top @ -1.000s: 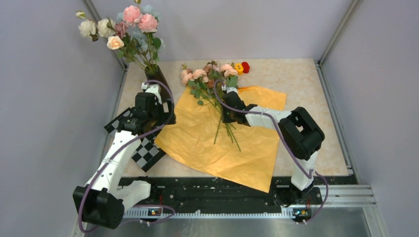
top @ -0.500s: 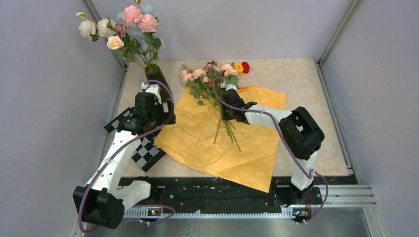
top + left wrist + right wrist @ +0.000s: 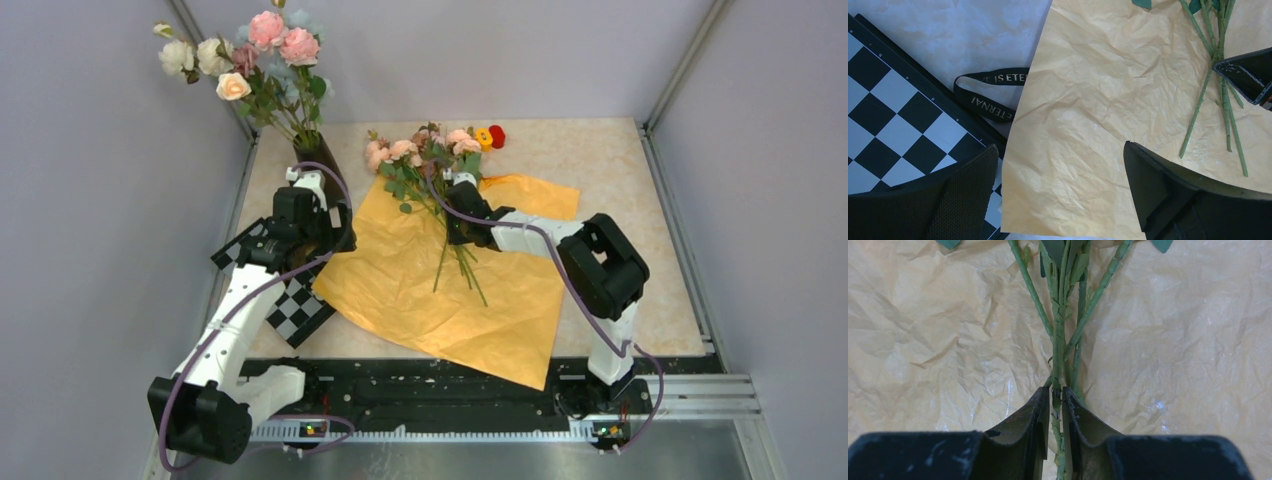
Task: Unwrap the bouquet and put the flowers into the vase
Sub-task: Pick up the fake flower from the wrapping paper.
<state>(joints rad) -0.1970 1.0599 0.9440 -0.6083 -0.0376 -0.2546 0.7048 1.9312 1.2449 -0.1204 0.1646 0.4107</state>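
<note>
On the beige marbled surface [image 3: 610, 180], a crumpled sheet of shiny orange paper [image 3: 430, 290] lies spread open and flat. Its left edge meets a black-and-white checkered board [image 3: 295, 312]. The small pink and peach artificial flowers [image 3: 415, 150] lie on their side across the far part of the sheet. Their heads rest past the paper's far edge on the bare surface, and their thin green stems [image 3: 458, 265] point back towards the arms.

The right gripper [image 3: 1055, 392] sits low over the paper with its fingers drawn in to a narrow slit around the gathered stems. In the right wrist view one stem runs straight between the two fingertips and is not yet gripped, while the other stems fan out just beyond. The left gripper [image 3: 1058, 150] hangs with its fingers spread wide, holding nothing, above the paper's left edge beside the board.

A long black ribbon with pale lettering [image 3: 990, 95] lies loose in a loop on the surface between board and paper. The tall glossy black vase [image 3: 308, 152] stands upright at the far left, just beyond the left wrist and well apart from the flowers. A taller bunch of white and pink blooms [image 3: 250, 55] stands in it. Small yellow and red flower heads [image 3: 490, 135] lie just to the right of the pink heads.
</note>
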